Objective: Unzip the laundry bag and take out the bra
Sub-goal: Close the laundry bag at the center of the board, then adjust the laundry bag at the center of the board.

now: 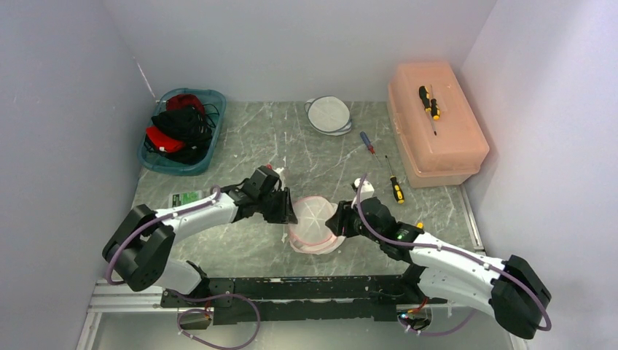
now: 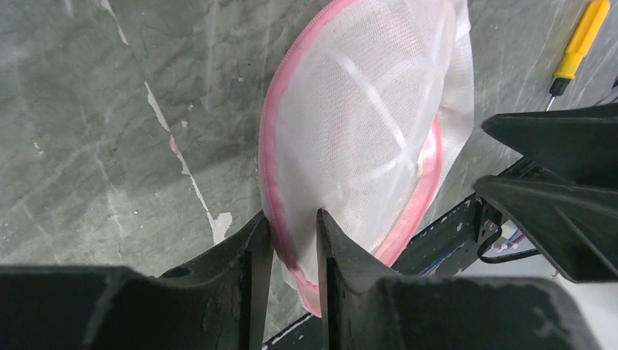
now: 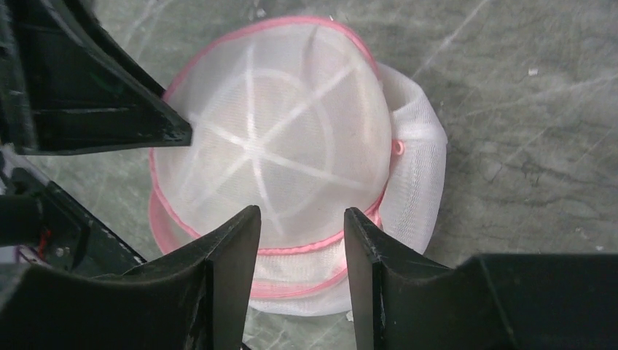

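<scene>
The laundry bag (image 1: 315,222) is a white mesh dome with pink zip trim, lying on the marbled table between both arms. My left gripper (image 1: 290,211) is at its left edge. In the left wrist view the left gripper (image 2: 294,219) stands open a little, with the bag's pink rim (image 2: 271,182) loose between the fingers. My right gripper (image 3: 300,215) hangs open over the bag's right edge, its fingers apart from the mesh. A small pink loop (image 3: 397,148) sits on the rim at the right. The bra is hidden.
A teal basket (image 1: 149,157) of red and black things stands back left. A salmon plastic box (image 1: 452,146) with two screwdrivers (image 1: 430,102) on its lid stands back right. Three more screwdrivers (image 1: 394,186) lie right of the bag. A round white mesh piece (image 1: 329,114) lies at the back.
</scene>
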Controlling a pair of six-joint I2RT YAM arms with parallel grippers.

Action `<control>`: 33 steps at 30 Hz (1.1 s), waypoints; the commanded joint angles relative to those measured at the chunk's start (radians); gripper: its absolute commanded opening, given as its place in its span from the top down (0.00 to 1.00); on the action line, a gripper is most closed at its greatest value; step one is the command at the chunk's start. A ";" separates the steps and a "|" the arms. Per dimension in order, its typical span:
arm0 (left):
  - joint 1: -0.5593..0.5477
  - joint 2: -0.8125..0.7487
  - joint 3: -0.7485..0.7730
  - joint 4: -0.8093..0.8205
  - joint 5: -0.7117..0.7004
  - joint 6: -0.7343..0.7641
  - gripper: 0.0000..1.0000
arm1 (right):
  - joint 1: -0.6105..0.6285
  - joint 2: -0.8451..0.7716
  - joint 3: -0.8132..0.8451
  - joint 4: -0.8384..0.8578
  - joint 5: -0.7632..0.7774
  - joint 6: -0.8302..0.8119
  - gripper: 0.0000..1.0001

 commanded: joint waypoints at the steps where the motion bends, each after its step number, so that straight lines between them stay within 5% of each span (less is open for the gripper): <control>1: -0.032 0.017 -0.006 0.072 0.008 0.045 0.66 | -0.003 0.059 -0.047 0.102 -0.027 0.008 0.50; 8: -0.063 -0.032 -0.023 0.044 -0.078 0.059 0.31 | -0.001 0.088 -0.072 0.120 -0.016 0.015 0.49; 12: -0.062 -0.152 -0.009 -0.048 -0.144 0.064 0.25 | -0.001 0.016 -0.057 0.062 0.004 0.001 0.47; 19: -0.071 -0.350 0.082 -0.175 -0.195 0.047 0.26 | -0.002 -0.062 -0.007 -0.003 0.005 -0.006 0.39; 28: -0.138 -0.258 0.039 0.062 -0.048 -0.022 0.44 | -0.002 -0.061 0.097 0.010 -0.069 0.037 0.41; 33: -0.159 -0.202 -0.036 0.173 -0.048 -0.049 0.47 | -0.003 0.042 0.073 0.080 -0.104 0.043 0.43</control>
